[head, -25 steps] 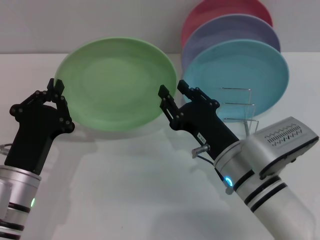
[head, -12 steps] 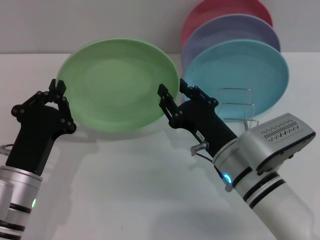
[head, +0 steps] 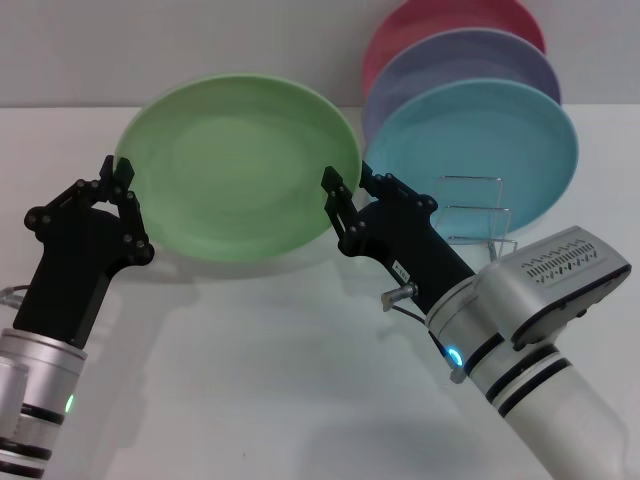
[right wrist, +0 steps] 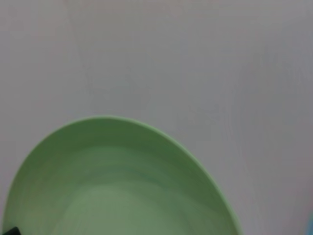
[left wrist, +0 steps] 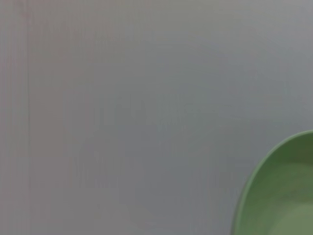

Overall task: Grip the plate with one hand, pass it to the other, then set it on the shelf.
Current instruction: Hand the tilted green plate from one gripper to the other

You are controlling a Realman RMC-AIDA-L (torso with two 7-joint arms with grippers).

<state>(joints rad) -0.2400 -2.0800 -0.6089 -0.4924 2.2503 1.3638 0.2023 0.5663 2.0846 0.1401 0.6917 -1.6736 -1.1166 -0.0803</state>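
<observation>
The light green plate (head: pixel 235 165) hangs tilted above the white table, its shadow under it. My left gripper (head: pixel 116 172), on the arm with the green light, is shut on the plate's left rim. At the plate's right rim is my right gripper (head: pixel 350 182), on the arm with the blue light. It is open, with one finger on each side of the edge. The plate's rim shows in the left wrist view (left wrist: pixel 283 196), and its inner face fills the lower part of the right wrist view (right wrist: pixel 122 186). The wire shelf (head: pixel 475 215) stands to the right of the right gripper.
A turquoise plate (head: pixel 490 140), a lavender plate (head: pixel 450 55) and a pink-red plate (head: pixel 440 20) stand upright in the shelf at the back right. The white table (head: pixel 280 350) lies bare in front, between the two arms.
The left gripper has held the green plate almost still, with its right rim between the right gripper's open fingers. The right arm has barely moved.
</observation>
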